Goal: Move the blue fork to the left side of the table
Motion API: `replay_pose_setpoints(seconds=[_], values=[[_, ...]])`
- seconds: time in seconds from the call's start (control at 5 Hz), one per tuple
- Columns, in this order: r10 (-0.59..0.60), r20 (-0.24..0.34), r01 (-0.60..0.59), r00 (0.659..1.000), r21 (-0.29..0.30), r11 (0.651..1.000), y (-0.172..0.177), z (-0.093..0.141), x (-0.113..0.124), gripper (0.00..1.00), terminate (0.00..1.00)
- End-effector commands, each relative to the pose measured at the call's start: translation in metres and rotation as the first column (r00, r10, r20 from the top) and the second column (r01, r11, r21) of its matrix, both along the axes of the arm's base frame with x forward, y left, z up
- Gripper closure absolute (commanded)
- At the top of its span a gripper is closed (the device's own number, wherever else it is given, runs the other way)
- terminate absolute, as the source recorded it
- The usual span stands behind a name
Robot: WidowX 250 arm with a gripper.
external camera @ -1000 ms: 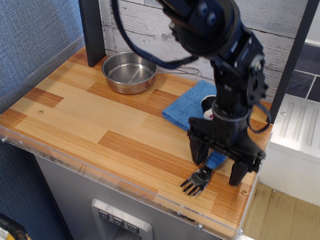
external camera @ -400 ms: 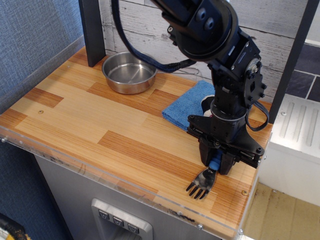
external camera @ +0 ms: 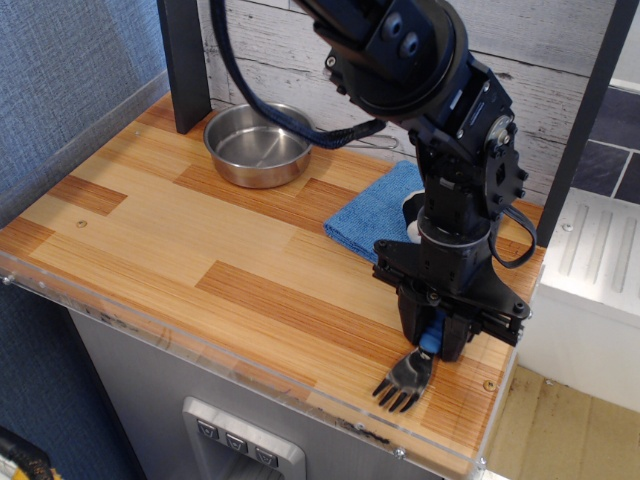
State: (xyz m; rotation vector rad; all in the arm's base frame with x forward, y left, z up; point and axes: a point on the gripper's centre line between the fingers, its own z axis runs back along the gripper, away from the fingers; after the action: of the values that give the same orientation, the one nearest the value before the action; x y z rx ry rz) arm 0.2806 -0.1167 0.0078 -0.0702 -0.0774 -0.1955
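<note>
Wooden table [external camera: 150, 230] | hand [external camera: 436, 340] clenched on blue fork [external camera: 408, 373] | no readable writing

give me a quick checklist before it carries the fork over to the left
1. Gripper closed on the blue fork handle: ok, fingers pinch the blue handle.
2. Fork lifted off the table: cannot tell, the tines look at or just above the wood.
3. Path leftward free along the front planks: ok.
4. Blue cloth out of the way: ok, behind the gripper.
5. Metal bowl away from the route: ok, at the back.
</note>
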Motion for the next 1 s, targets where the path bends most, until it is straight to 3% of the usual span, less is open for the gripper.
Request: replay_pose_setpoints(seconds=[0.0, 0.4, 0.8], values=[[0.010, 0.164, 0.005, 0.986, -0.090, 0.996, -0.013, 0.064, 0.029, 1.00, 0.00], [0.073, 0.173, -0.051, 0.982, -0.128, 0.991, 0.019, 0.119, 0.022, 1.00, 0.00], [0.236, 0.176, -0.203, 0.956, -0.186, 0.961, 0.094, 0.143, 0.002, 1.00, 0.00]])
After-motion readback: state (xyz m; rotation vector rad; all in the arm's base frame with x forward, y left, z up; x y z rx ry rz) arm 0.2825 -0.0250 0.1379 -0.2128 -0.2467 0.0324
